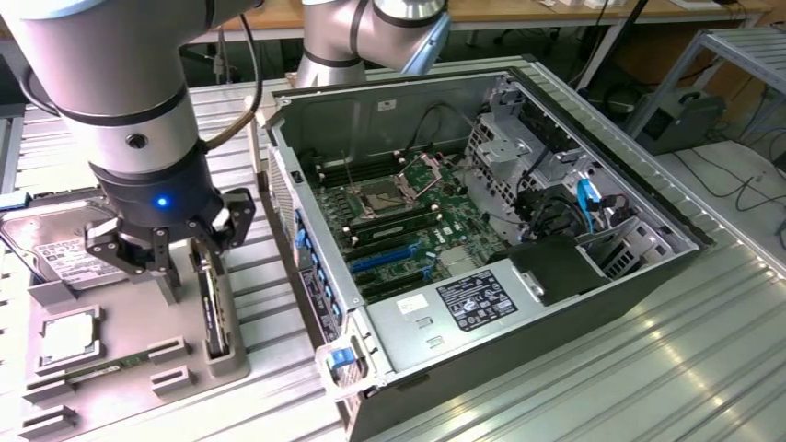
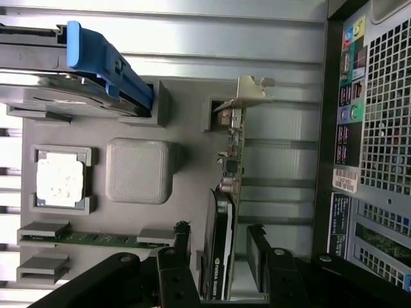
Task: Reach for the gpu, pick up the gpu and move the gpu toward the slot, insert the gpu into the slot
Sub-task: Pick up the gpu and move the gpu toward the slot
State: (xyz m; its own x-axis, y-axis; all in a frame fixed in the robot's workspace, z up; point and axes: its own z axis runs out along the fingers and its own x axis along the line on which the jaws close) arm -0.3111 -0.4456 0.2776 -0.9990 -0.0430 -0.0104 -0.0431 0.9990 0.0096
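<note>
Step in hand, as I am judging it: reach, grasp not closed.

I am hovering the gripper over the grey fixture tray. Its fingers are standing spread, one on each flat face of the gpu, and in the wrist view I am seeing a gap on both sides. No contact is showing.

The gpu is sitting on edge in its holder on the tray, directly beneath and between the fingers. Its long axis is running across the closing direction, so the pads are facing the card's broad sides. The fingers are bracketing the end with the black cooler; the silver bracket is lying at the far end, well out ahead of the fingertips.

In the exterior view the gripper is hanging just above the card's top edge.

The slot, a blue strip on the green motherboard, is lying well apart from the tool, inside the open computer case.
</note>
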